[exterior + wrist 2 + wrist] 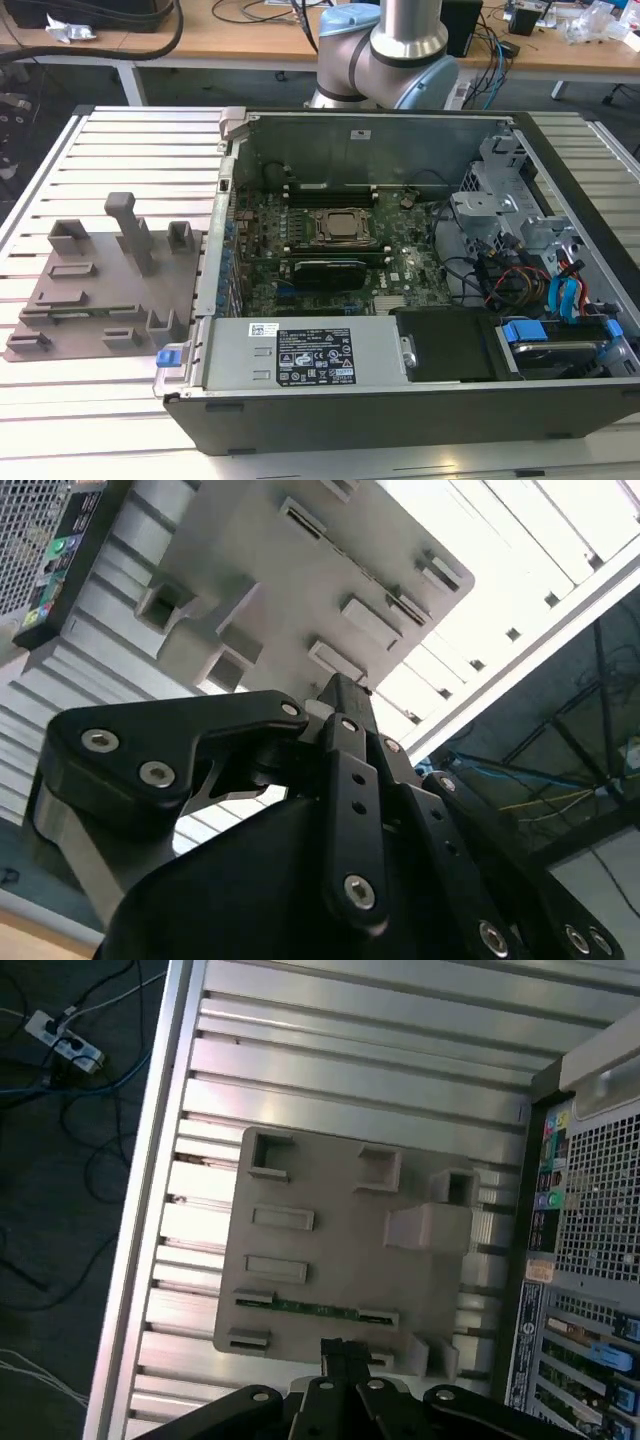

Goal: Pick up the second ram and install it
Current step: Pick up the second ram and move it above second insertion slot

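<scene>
While the second ram [305, 1307] lies half-hidden in the fixture [335, 1245] — tool [334, 1344] tips together, body cropped

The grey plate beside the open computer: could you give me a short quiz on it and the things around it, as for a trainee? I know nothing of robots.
1. True or false: the second ram is already plugged into the motherboard.
2. In the exterior view, the grey fixture plate lies: A) on the exterior view's left of the computer case; B) on the exterior view's right of it; C) inside it.
3. Fill in: in the first wrist view, the gripper is nearest to the ___.
Key: 1 false, it lies on the grey fixture plate; 2 A; 3 second ram.
</scene>
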